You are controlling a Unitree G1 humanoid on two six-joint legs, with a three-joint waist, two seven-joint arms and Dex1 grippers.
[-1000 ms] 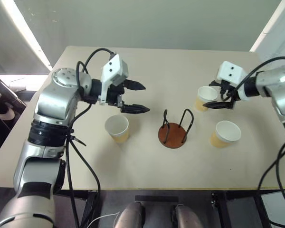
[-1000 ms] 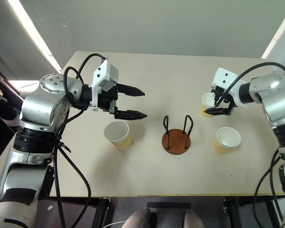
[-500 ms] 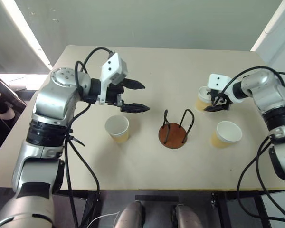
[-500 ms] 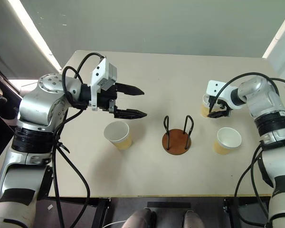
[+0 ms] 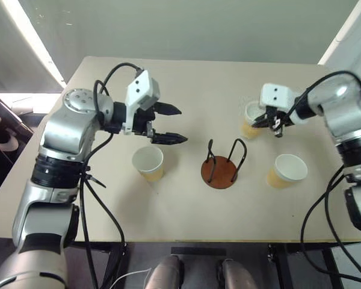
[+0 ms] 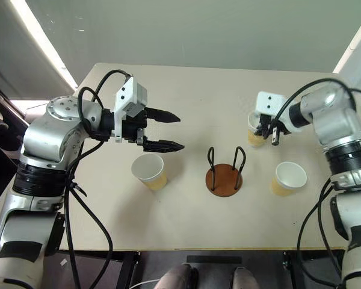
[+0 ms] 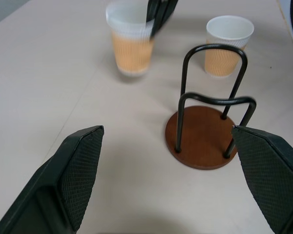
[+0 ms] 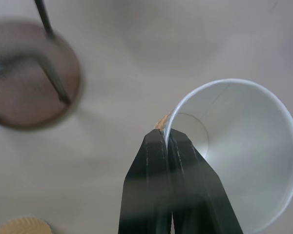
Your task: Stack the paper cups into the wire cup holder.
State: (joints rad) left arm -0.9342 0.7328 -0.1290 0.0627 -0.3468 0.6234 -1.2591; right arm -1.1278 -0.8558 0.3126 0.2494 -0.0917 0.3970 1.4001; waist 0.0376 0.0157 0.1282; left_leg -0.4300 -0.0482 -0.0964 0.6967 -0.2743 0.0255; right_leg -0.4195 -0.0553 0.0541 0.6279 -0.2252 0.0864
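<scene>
Three tan paper cups with white insides are in view. My right gripper (image 5: 272,120) is shut on the rim of the far cup (image 5: 250,122), one finger inside and one outside (image 8: 167,134). That cup hangs at or just above the table, behind and to the right of the wire cup holder (image 5: 221,171), which holds no cup. A second cup (image 5: 286,170) stands to the right of the holder and a third (image 5: 148,162) to its left. My left gripper (image 5: 180,124) hovers open above the table behind the left cup, pointing toward the holder (image 7: 202,141).
The beige table (image 5: 186,217) reaches well past the right cup on the right side. Black cables hang from both arms. Free tabletop lies between the holder and the front edge.
My right gripper has shut on the far cup's rim and shifted it a little left and up. The left arm and the other two cups have stayed put.
</scene>
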